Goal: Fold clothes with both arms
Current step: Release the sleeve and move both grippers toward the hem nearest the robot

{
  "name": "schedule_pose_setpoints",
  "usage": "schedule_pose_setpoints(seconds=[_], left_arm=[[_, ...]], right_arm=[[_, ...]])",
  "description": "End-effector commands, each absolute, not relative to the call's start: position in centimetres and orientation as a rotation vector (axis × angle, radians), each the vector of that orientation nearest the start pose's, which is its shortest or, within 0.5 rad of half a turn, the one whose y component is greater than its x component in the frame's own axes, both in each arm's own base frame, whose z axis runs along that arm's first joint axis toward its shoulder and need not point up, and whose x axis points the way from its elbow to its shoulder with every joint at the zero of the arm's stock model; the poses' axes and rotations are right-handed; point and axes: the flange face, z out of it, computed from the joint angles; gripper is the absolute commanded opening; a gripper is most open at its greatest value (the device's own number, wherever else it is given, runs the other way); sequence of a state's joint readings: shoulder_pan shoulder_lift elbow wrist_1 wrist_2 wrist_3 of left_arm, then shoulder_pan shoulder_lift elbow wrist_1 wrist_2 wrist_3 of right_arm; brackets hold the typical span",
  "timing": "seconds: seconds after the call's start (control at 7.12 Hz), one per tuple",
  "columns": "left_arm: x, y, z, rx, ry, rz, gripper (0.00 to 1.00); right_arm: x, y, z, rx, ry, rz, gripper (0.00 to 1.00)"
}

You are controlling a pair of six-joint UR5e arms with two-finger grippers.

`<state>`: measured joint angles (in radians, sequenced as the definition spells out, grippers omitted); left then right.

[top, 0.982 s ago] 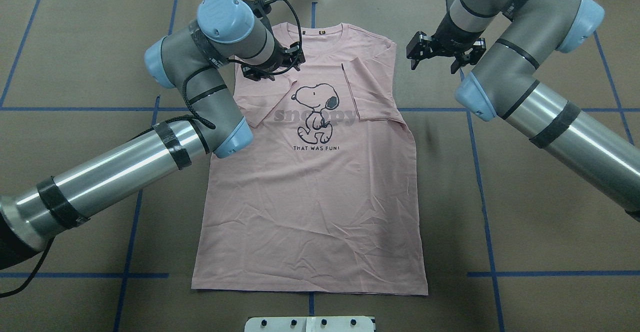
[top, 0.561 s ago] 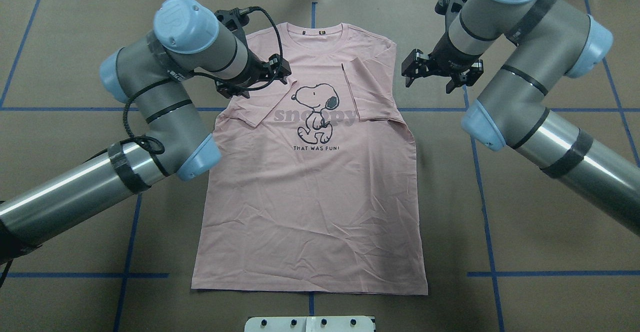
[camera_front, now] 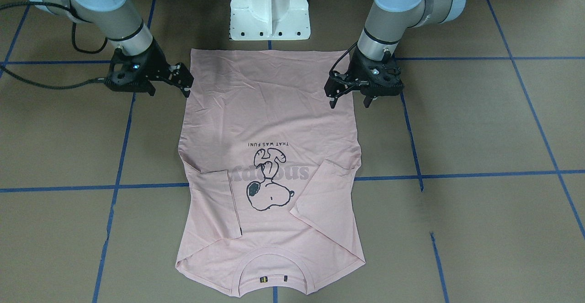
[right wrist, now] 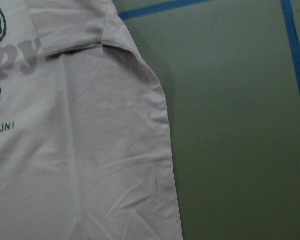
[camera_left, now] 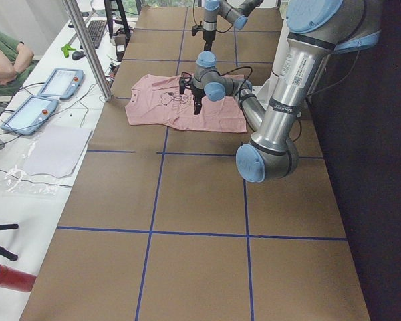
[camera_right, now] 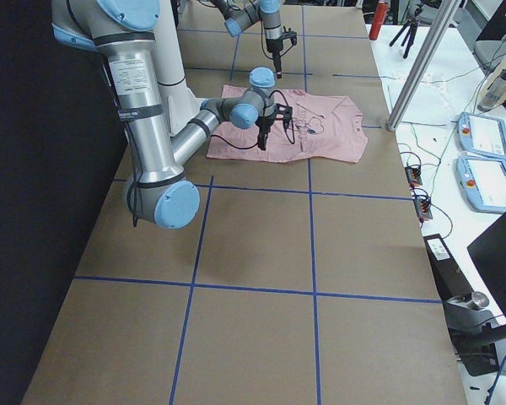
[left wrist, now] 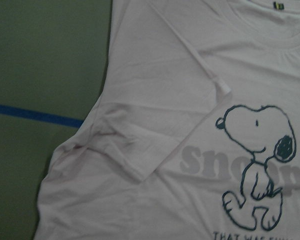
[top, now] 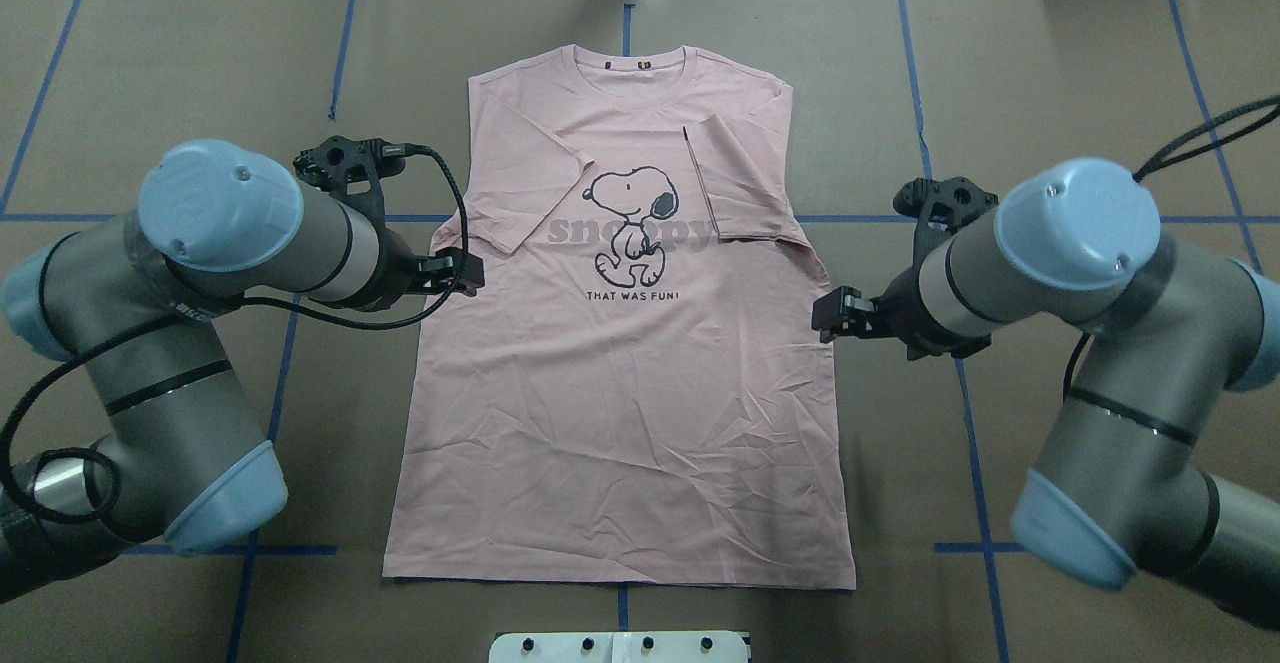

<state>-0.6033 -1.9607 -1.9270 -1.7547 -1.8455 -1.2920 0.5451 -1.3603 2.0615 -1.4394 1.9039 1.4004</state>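
Pink T-shirt (top: 620, 423) is lying flat on the desk (top: 1050, 93); left gripper (camera_front: 348, 102) and right gripper (camera_front: 169, 90) are hovering released at its sides; likely best pinching both edges level, together.

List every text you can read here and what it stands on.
"snoopy": grey letters across the chest of the shirt.
"THAT WAS FUN!": black, on the shirt just below the Snoopy drawing.
Collar tag: too small to read.
Left-arm sticker: too small to read.
Right-arm sticker: too small to read.
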Motion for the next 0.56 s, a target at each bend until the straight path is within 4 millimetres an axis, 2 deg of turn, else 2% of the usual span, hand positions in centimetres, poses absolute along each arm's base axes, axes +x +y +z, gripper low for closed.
schedule_pose_setpoints(seconds=[0.0, 0.14, 0.28, 0.42], left_arm=[[40.9, -40.8, 27.4, 0.169, 0.941, -0.164, 1.0], [40.9, -40.9, 27.4, 0.17, 0.941, -0.166, 1.0], [40.9, -40.9, 27.4, 0.169, 0.939, -0.166, 1.0], [40.9, -40.8, 27.4, 0.167, 0.94, -0.164, 1.0]], right_arm=[[-44.5, -25.3, 31.8, 0.023, -0.85, 0.278, 1.0], [-45.5, -23.2, 32.6, 0.029, -0.832, 0.262, 1.0], [-46.1, -20.8, 34.9, 0.033, -0.786, 0.262, 1.0], [-46.6, -20.1, 35.8, 0.055, -0.821, 0.262, 1.0]])
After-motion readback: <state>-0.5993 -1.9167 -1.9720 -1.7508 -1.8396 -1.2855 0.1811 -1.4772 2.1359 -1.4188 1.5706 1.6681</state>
